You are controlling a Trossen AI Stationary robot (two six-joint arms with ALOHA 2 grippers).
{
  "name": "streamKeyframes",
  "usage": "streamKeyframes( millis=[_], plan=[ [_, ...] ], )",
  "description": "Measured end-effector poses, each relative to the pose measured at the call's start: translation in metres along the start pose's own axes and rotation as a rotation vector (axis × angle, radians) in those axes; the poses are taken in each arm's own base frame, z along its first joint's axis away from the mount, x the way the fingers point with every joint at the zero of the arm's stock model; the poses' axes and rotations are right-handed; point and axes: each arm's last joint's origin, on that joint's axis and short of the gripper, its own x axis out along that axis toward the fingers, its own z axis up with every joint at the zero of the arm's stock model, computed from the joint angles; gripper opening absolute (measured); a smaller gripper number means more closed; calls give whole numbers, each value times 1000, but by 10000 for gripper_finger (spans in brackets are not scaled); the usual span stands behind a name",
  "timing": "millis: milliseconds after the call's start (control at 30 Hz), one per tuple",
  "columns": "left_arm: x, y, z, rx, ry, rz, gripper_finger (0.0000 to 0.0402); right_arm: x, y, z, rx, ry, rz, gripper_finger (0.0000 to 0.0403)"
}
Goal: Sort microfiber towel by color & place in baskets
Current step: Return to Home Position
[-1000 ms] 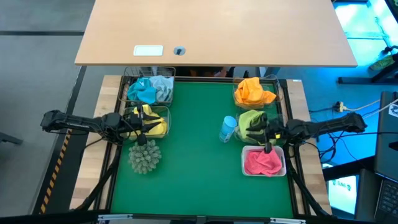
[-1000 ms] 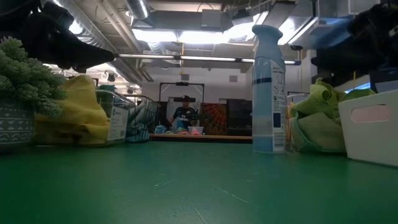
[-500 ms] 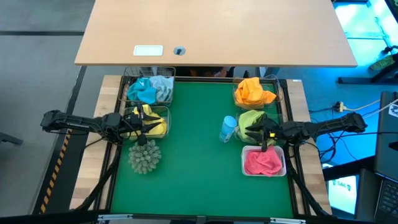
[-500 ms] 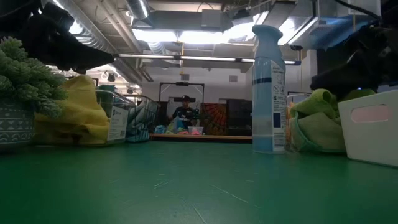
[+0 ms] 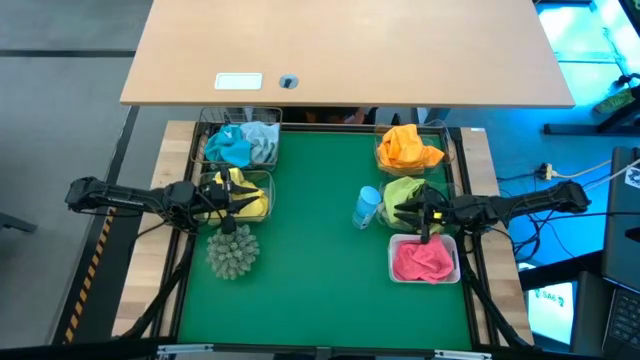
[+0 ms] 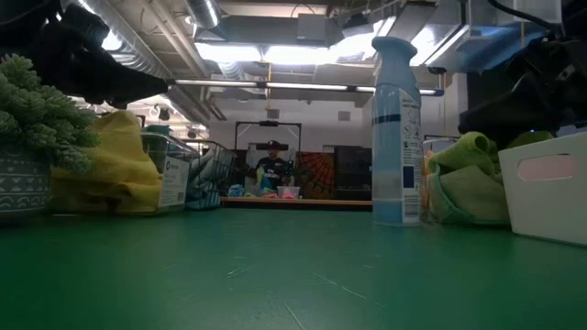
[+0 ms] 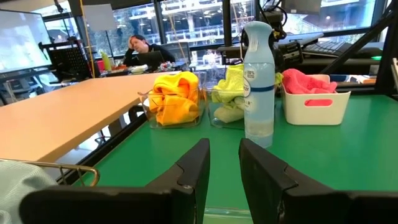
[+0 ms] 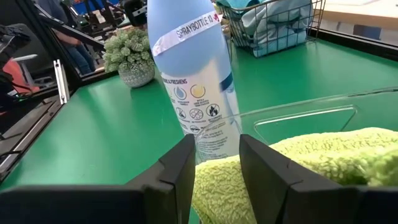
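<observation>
Each towel colour sits in its own bin. The blue towels (image 5: pixel 243 143) are in a wire basket and the yellow towel (image 5: pixel 250 198) in a clear bin, both on the left. On the right are the orange towel (image 5: pixel 408 146), the light-green towel (image 5: pixel 398 190) and, in a white bin, the pink towel (image 5: pixel 422 260). My left gripper (image 7: pixel 224 168) hovers open over the yellow bin and touches nothing. My right gripper (image 8: pixel 217 169) is open, low over the light-green towel (image 8: pixel 323 162), pointing toward the table's left. My right gripper comes level from the table's right, with its fingers (image 8: pixel 180 180) right over the top of the light-green towel (image 8: pixel 217 186) in its clear bin. The towel shows in the gap between them. I cannot tell whether the fingers touch it.
A light-blue spray bottle (image 5: pixel 367 207) stands upright just left of the green towel's bin, close in front of my right gripper. A spiky grey-green ball in a pot (image 5: pixel 232 252) stands nearer than the yellow bin. The green mat's middle (image 5: pixel 310 250) is bare. A person sits in the room beyond.
My right gripper has moved down and toward the table's left, coming over the light-green towel's bin, then stopped. The left arm and all towels have stayed where they were.
</observation>
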Motion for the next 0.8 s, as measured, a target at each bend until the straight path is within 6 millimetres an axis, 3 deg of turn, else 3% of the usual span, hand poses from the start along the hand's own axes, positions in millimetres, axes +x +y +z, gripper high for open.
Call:
streamKeyframes(
  millis=[800],
  plan=[
    [-11,5,14,-49,-159,14,82,-11,-11,18,64,-204,-43,127]
  ],
)
